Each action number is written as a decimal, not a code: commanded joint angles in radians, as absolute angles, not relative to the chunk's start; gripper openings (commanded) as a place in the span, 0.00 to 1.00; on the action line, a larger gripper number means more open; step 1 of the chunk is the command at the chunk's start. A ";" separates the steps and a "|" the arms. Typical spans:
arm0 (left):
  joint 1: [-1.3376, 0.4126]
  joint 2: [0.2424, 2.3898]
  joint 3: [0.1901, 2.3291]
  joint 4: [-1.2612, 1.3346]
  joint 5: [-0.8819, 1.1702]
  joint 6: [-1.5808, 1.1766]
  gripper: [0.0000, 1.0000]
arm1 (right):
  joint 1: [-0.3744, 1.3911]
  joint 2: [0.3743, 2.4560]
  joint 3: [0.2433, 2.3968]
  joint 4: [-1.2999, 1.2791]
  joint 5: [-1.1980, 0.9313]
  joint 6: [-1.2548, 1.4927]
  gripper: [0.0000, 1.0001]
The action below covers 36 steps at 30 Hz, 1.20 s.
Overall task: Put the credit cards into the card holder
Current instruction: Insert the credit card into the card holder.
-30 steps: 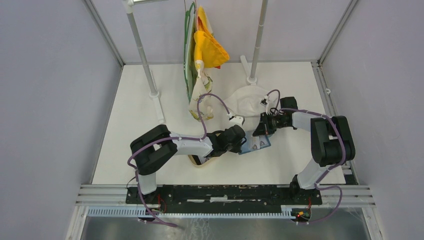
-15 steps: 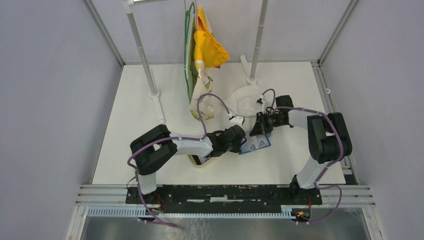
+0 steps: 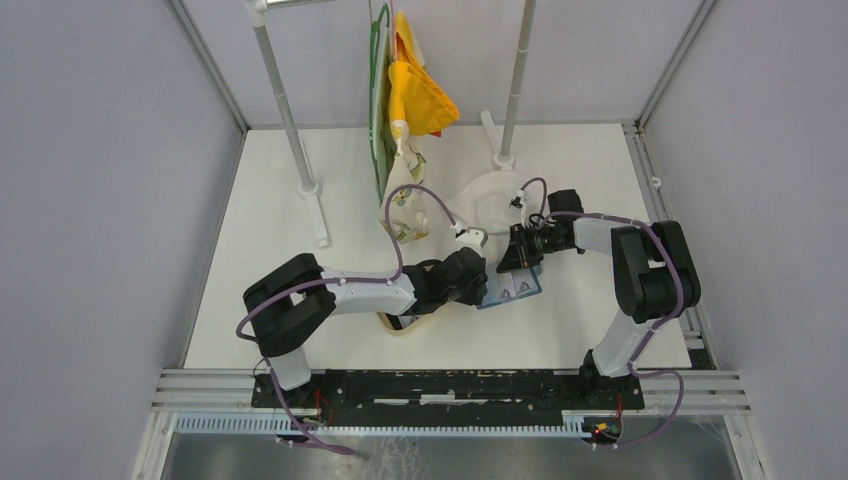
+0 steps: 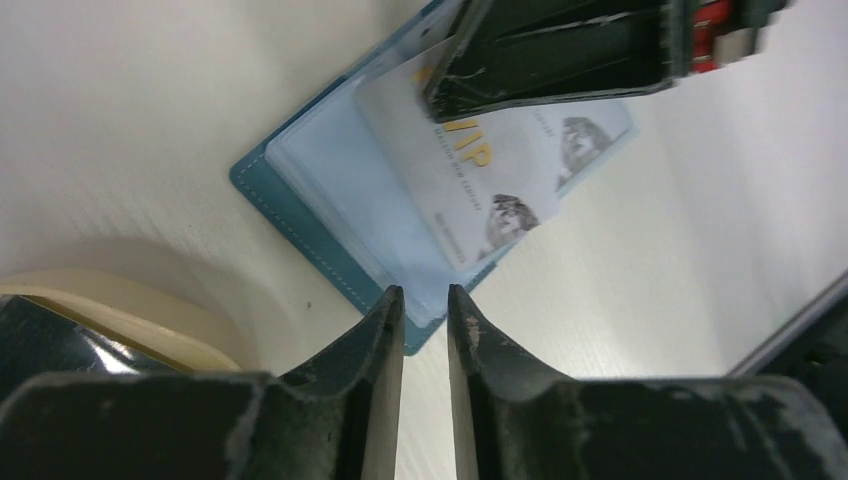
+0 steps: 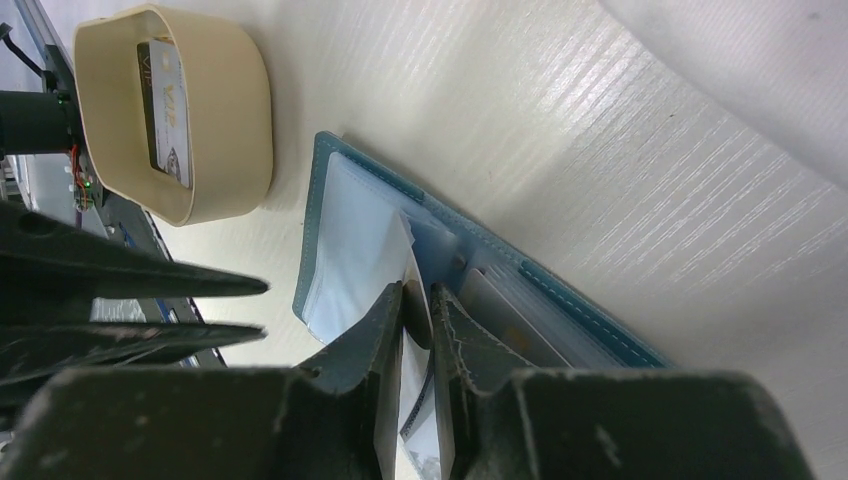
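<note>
wallet (image 4: 320,200), flat blue, opened, lies just beyond left gripper (image 4: 425,295), slightly parted, empty; right gripper (image 5: 417,292) straddles its clear sleeve (image 5: 360,240), hold unclear.

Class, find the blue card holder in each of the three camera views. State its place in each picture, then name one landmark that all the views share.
Top external: the card holder lies open near the table's middle, just right of the tan tray.
Left wrist: the card holder is at upper centre, and the tan tray's rim is at lower left.
Right wrist: the card holder runs across the middle, and the tan tray is at upper left.
Shared landmark: the tan tray.
</note>
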<state>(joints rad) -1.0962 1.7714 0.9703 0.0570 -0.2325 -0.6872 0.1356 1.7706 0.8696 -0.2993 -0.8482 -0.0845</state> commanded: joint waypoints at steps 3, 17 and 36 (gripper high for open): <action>-1.123 1.680 0.997 0.133 -0.208 -0.693 0.30 | 0.138 1.796 0.885 -0.330 -0.791 -0.131 0.21; -1.138 1.784 1.089 0.258 -0.220 -0.757 0.32 | 0.140 1.801 0.891 -0.338 -0.798 -0.149 0.23; -1.182 1.993 1.294 0.120 -0.431 -0.783 0.11 | 0.140 1.806 0.892 -0.341 -0.792 -0.152 0.23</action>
